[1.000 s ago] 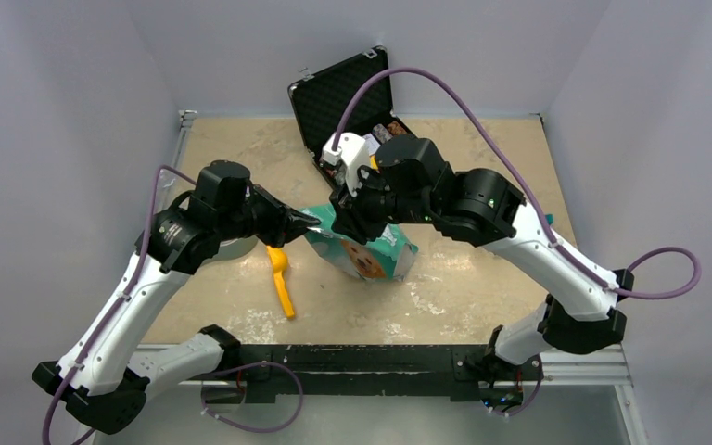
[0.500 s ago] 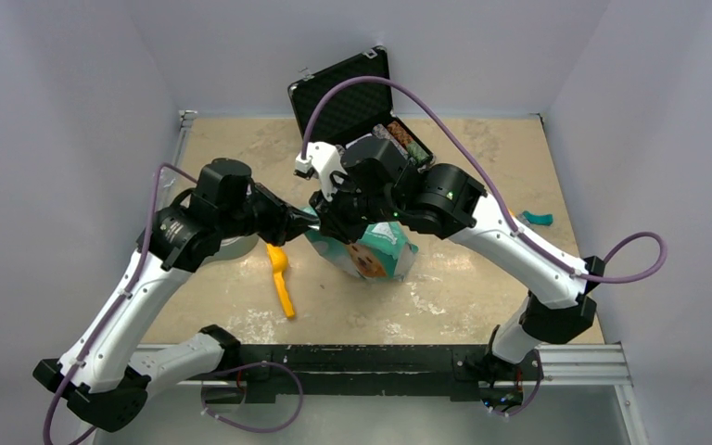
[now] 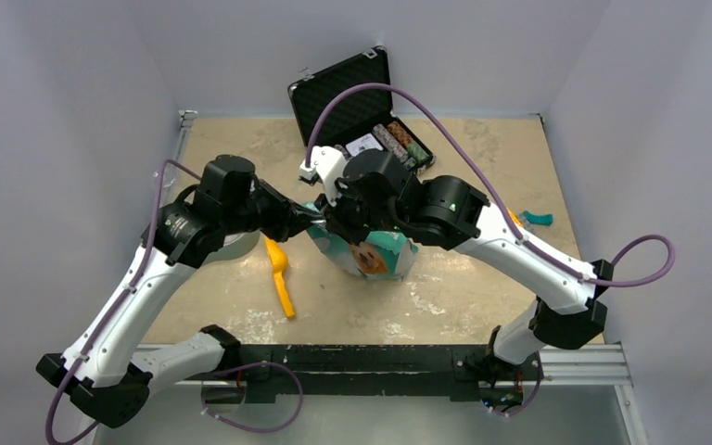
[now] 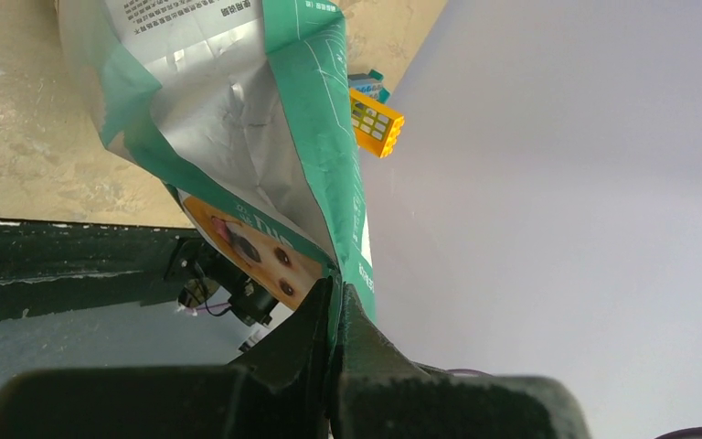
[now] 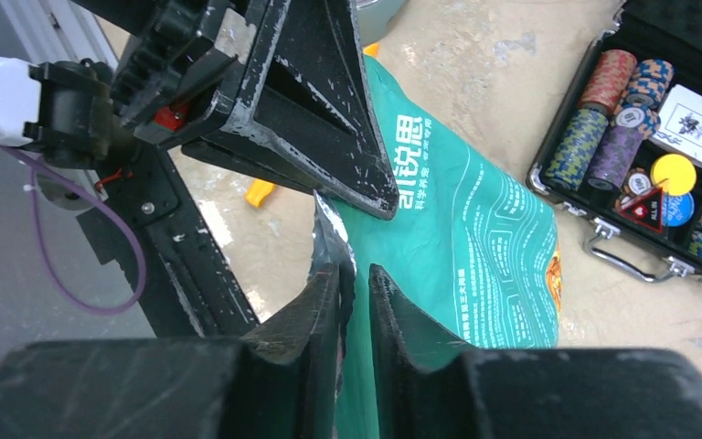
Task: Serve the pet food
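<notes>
The teal-green pouch point(image 3: 371, 252) with a dog's face stands at the middle of the table. It also shows in the left wrist view point(image 4: 238, 119) and the right wrist view point(image 5: 475, 238). My left gripper point(image 3: 313, 217) is shut on the pouch's top edge, seen in the left wrist view point(image 4: 334, 288). My right gripper point(image 3: 338, 222) is at the same top edge, right beside the left one. In the right wrist view point(image 5: 355, 270) its jaws stand a narrow gap apart, with the pouch's torn edge between them. No kibble shows.
A yellow scoop point(image 3: 281, 278) lies left of the pouch. A metal bowl point(image 3: 232, 247) sits partly hidden under the left arm. An open black case point(image 3: 385, 139) of poker chips stands at the back. A small teal item point(image 3: 538, 219) lies at the right.
The right arm has lowered its gripper a little at the pouch's top edge beside the left gripper. The pouch's top has stayed about where it was. The left gripper keeps its hold.
</notes>
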Robot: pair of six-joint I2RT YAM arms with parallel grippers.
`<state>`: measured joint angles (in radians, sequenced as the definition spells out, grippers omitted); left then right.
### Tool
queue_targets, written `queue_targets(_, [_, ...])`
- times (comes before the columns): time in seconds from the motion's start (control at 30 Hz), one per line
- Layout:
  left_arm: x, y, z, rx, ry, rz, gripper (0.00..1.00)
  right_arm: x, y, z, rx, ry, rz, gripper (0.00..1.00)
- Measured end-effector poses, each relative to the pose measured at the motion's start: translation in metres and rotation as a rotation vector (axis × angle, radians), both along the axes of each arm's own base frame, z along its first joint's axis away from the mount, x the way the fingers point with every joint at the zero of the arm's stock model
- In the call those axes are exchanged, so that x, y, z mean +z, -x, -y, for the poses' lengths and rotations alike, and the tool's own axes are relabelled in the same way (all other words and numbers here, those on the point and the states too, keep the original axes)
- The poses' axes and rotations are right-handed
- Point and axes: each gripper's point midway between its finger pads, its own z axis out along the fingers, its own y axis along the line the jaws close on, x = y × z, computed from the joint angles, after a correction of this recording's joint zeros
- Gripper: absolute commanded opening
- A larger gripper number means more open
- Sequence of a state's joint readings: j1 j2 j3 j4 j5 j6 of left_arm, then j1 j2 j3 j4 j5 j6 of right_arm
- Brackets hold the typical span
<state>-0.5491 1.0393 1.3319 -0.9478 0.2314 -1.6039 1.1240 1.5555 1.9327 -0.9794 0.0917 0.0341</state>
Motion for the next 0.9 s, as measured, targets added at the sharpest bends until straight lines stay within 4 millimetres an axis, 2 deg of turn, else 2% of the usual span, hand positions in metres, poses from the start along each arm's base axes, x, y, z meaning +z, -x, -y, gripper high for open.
queue_targets(0.23, [0.001,-0.003,0.002,0.000,0.002,0.003,0.00,0.000,-0.003,0.011,-0.010,0.009,0.067,0.23])
queue_targets(0.53, [0.004,-0.010,0.006,0.003,0.006,0.009,0.00,0.005,-0.007,0.025,-0.021,0.007,0.176,0.06])
queue_targets(0.6, [0.004,-0.011,0.006,0.007,0.006,0.007,0.00,0.002,-0.006,0.024,-0.008,0.015,0.189,0.07])
queue_targets(0.7, [0.002,-0.013,0.005,0.016,0.000,0.005,0.00,-0.005,-0.007,0.024,-0.003,0.036,0.213,0.16])
queue_targets(0.9, [0.003,-0.015,0.006,0.017,-0.004,0.002,0.00,-0.007,-0.009,0.030,-0.020,0.034,0.235,0.11])
